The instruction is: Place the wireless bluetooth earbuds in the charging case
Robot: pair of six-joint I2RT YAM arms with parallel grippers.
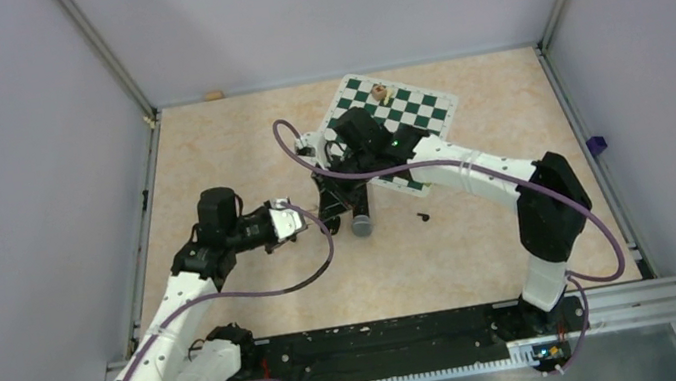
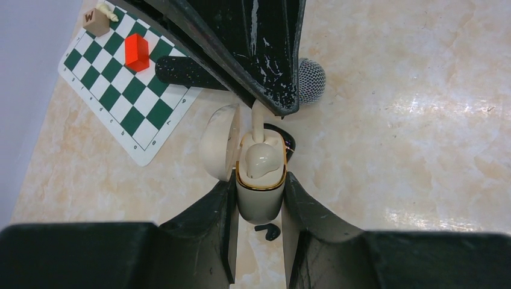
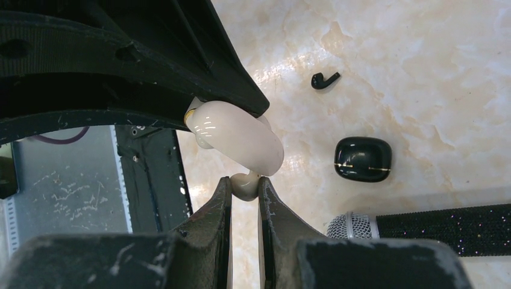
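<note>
The left gripper (image 2: pixel 260 179) and right gripper (image 3: pixel 244 183) meet above mid-desk (image 1: pixel 207 149). The white charging case (image 2: pixel 260 201) and off-white earbud (image 2: pixel 261 160) fill the gap between them. Low passes beneath are obstructed by the microphone (image 1: pixel 362 219), black case (image 3: pixel 363 159) and black earbud (image 1: pixel 422 217), and the chessboard (image 1: pixel 423 109) with a red block (image 2: pixel 137 52) occupies the far side. Bare desk lies far-left and near-right.

Marbled table (image 1: pixel 228 156), chessboard mat (image 1: pixel 408 109), microphone (image 1: pixel 362 222), black case (image 3: pixel 363 159), loose black earbud (image 1: pixel 423 217)
</note>
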